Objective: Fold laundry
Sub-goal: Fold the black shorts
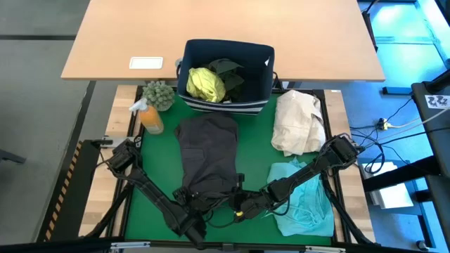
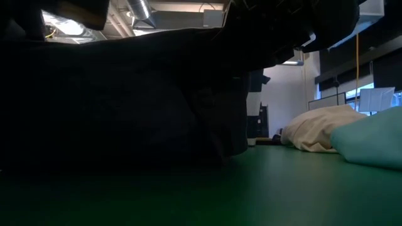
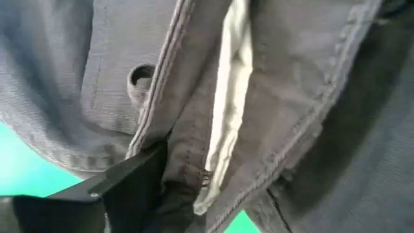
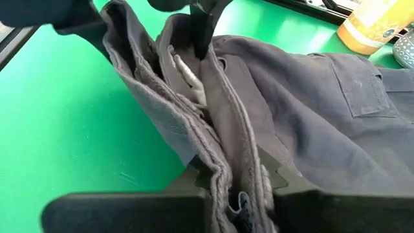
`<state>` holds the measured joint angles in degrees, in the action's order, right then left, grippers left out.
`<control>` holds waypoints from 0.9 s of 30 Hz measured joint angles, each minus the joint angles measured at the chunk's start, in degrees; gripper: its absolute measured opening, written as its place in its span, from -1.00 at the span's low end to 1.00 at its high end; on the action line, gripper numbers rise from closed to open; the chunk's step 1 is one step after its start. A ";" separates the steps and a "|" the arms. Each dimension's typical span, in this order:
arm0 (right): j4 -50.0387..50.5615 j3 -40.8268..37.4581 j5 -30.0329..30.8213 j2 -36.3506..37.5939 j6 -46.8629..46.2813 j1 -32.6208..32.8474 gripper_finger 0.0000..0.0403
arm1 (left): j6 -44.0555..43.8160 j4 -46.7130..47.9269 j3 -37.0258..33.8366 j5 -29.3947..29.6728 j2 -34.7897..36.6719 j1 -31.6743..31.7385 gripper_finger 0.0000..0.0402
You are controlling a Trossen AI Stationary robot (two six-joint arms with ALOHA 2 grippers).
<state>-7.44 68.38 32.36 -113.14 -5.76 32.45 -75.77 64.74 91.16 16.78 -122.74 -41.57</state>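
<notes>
Charcoal grey trousers [image 1: 207, 151] lie lengthwise on the green mat [image 1: 151, 204], with the waist end toward the near edge. My right gripper [image 4: 236, 191] is shut on that bunched waist end. My left gripper [image 4: 155, 39] stands open right over the same waistband. One of its fingers [image 4: 202, 35] dips into the waist opening beside the white pocket lining [image 3: 229, 97]. The other finger [image 4: 77, 19] is outside the cloth. A turquoise garment [image 1: 304, 200] lies at the near right. A yellow-green shirt [image 1: 205, 84] and a dark garment [image 1: 228, 72] sit in the navy bin [image 1: 264, 60]. My left gripper is open astride the waistband near its button [image 3: 139, 76], fingers pointing steeply down. One finger touches the cloth. My right gripper pinches the bunched waistband edge [image 4: 226, 165] between its two fingers, several layers together. It comes in slanting down from the near right. The waist end stands raised off the mat, and the legs lie flat toward the far edge.
A cream-beige cloth bundle [image 1: 299, 123] lies at the far right of the mat. An orange bottle [image 1: 151, 116] and a small plant [image 1: 159, 95] stand at the far left. The navy bin sits at the far edge. Bare green mat shows left of the trousers.
</notes>
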 joint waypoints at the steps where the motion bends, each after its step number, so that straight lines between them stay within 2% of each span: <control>1: 0.01 0.00 0.00 -0.01 0.00 0.00 -0.83 | 0.36 0.08 -0.05 -0.18 0.00 0.11 0.79; 4: 0.04 0.00 0.00 0.00 0.00 0.00 -0.83 | 1.20 0.53 -0.08 -0.35 0.00 0.10 0.57; 6: 0.08 0.00 -0.01 0.00 0.02 0.00 -0.83 | 1.31 0.87 -0.10 -0.40 0.00 0.10 0.35; 9: 0.29 0.00 -0.02 0.00 0.00 0.02 -0.83 | 2.54 0.97 -0.14 -0.81 0.00 -0.14 -0.08; 13: 0.86 0.00 -0.11 0.00 0.10 0.04 -0.83 | 2.69 0.73 -0.14 -0.84 0.00 -0.69 -0.77; 14: 1.24 0.00 -0.22 0.00 0.11 0.05 -0.83 | 2.74 0.72 -0.14 -0.82 0.00 -0.82 -0.86; 18: 2.64 0.07 -2.20 0.00 0.09 0.20 -0.83 | 3.08 0.95 1.01 -3.38 -0.02 -1.26 -0.87; 22: 3.96 0.13 -6.30 0.01 -2.05 1.02 -0.83 | 3.31 0.84 5.26 -5.55 -0.04 -2.89 -0.87; 27: 4.80 2.09 -16.42 0.07 -3.26 4.34 -0.83 | 4.30 0.47 13.68 -7.02 -0.04 -5.36 -0.87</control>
<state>-2.65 70.47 15.94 -113.08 -9.02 36.78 -71.47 65.21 104.85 9.76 -122.78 -46.93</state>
